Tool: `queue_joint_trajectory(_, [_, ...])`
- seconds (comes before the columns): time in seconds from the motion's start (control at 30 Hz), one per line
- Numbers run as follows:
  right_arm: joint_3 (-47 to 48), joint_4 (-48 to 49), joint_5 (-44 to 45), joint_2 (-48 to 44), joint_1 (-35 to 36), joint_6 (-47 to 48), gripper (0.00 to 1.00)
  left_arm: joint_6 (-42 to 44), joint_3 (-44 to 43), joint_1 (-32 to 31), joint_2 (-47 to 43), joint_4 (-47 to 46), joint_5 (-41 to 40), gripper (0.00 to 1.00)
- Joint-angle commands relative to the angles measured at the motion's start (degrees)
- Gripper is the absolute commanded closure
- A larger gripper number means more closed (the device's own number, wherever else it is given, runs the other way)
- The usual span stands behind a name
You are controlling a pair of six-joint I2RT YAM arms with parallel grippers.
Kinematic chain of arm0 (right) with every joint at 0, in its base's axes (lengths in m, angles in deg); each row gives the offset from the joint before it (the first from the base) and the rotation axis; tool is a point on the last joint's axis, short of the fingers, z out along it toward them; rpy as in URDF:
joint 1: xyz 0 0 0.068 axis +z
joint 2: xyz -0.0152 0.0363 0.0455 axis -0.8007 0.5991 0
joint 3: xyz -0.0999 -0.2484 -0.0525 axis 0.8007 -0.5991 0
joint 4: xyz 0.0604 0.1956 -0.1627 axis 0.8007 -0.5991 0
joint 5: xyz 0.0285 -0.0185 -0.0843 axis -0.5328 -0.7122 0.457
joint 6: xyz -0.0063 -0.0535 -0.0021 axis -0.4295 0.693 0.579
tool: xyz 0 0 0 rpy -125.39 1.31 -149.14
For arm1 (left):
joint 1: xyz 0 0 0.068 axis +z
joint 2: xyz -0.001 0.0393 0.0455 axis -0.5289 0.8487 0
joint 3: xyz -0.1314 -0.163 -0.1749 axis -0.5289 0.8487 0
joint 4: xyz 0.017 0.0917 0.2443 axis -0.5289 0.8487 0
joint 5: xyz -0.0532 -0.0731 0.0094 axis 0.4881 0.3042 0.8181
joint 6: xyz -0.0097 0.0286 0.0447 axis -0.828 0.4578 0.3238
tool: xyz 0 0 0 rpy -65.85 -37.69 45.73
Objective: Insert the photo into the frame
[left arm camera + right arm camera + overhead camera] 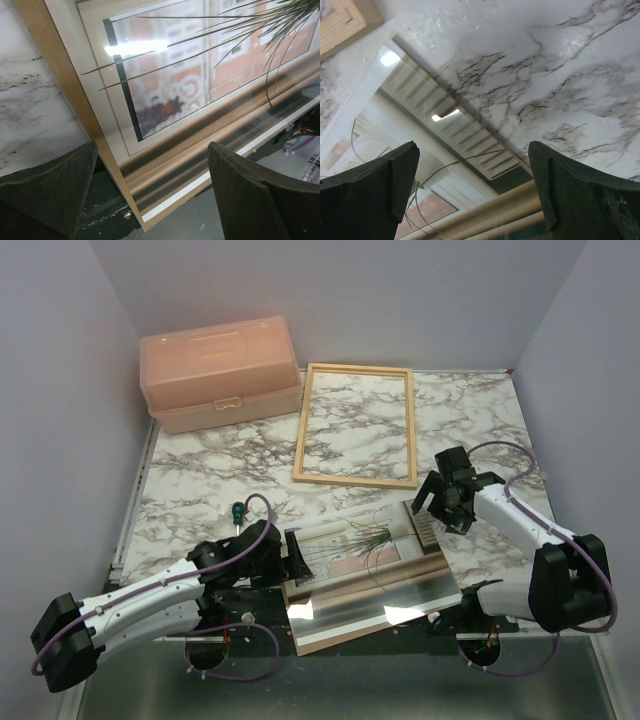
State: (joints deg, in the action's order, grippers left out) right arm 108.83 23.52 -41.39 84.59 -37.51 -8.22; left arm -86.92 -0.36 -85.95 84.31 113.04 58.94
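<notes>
At the left, the left claw (290,555) hangs low at the left end of the stack near the front of the table (200,470). Its fingers are spread wide with nothing between them. Behind it, at the back left, the peach toolbox (220,370) sits well out of the way.

In the middle lies the photo (360,540), face up on a brown board (340,638). A clear glass sheet (390,590) catches the lights over its near part. How much of the print the glass covers is hard to judge through the glare. The stack seems to poke out past the table's front edge.

Further back, the frame (303,420) lies flat with only marble showing through it. So I'd say the job is barely begun. The photo has to come free of the glass and board, travel back across the table and settle inside the wooden bars.

At the right, the right claw (428,512) hovers over the stack's right end, fingers wide apart and holding nothing.

There is bare marble between stack and frame, and more to the frame's right. The thin edges lying flat look awkward to pick up, though the overhang may help.
</notes>
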Motion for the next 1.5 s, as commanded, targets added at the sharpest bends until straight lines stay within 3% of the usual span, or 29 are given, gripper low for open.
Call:
queue_joint_trajectory(0.0, [-1.60, 2.58, -3.86, 4.73, -2.15, 1.27, 0.00, 0.18, -0.78, -0.03, 2.20, -2.34, 1.97, 0.06])
queue_joint_trajectory(0.17, [-3.88, 5.11, -11.11, 7.58, -2.15, 2.52, 0.00, 0.62, -0.37, 0.05, 3.43, -4.06, 2.33, 0.06])
queue_joint_trajectory(0.47, [-3.55, 3.48, -14.23, 0.81, -2.19, 2.61, 0.00, 1.39, 0.36, 0.05, 3.46, -10.55, 4.60, 0.08])
queue_joint_trajectory(0.93, [0.59, -1.85, -17.53, -5.67, -2.15, 3.05, 0.00, 2.38, 0.46, 0.05, 0.41, -11.18, 3.92, 0.10])
queue_joint_trajectory(1.17, [-0.91, -1.08, -18.03, -7.23, -2.15, 3.79, 0.00, 1.68, 0.18, 0.05, 0.74, -5.75, 1.05, 0.11])
queue_joint_trajectory(1.47, [-5.98, 2.90, -18.70, -4.30, -2.15, 3.65, 0.00, 0.81, -4.13, 0.10, -0.56, 12.70, -10.07, 0.08])
